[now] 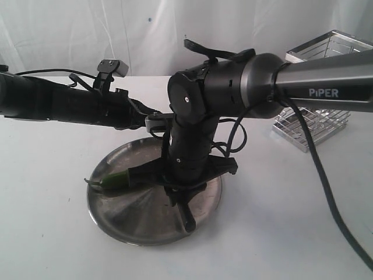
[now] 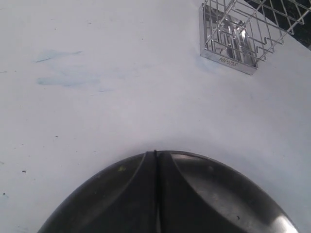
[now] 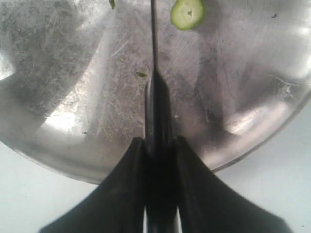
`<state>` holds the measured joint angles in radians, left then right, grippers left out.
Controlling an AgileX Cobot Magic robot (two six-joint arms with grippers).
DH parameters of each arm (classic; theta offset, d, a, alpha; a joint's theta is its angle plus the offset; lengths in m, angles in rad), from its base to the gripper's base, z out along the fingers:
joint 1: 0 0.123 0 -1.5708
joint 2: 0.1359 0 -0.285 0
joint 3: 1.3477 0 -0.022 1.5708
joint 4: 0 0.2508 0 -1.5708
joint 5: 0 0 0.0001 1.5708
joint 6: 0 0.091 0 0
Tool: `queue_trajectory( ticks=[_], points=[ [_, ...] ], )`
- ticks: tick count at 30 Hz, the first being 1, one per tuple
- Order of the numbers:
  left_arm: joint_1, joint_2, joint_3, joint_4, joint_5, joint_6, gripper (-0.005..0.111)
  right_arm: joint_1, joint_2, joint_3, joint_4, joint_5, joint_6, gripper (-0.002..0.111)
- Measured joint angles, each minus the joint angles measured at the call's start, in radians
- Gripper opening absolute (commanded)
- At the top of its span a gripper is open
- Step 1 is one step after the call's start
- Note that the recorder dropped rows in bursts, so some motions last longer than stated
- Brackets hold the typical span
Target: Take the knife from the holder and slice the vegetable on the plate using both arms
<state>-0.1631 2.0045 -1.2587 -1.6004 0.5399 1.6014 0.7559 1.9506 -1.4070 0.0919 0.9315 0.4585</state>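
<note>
One knife [image 3: 155,111], one plate [image 3: 73,73]

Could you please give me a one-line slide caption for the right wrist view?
Right gripper holds the knife edge-on over the plate, beside a cut pale green slice.

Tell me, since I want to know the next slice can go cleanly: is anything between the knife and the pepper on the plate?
Nothing visible blocks it. The right gripper holds the knife over bare plate, with only a cut slice beside the blade. In the exterior view the pepper lies on the plate, but the arm hides the knife tip.
</note>
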Motion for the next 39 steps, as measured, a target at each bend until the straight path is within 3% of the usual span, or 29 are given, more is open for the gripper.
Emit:
queue_trajectory(
  ticks=[39],
  points=[
    [0.000,0.065,-0.006,0.002,-0.006,-0.004,0.000,0.002,0.056,0.000,0.047,-0.037,-0.005,0.000]
  ],
)
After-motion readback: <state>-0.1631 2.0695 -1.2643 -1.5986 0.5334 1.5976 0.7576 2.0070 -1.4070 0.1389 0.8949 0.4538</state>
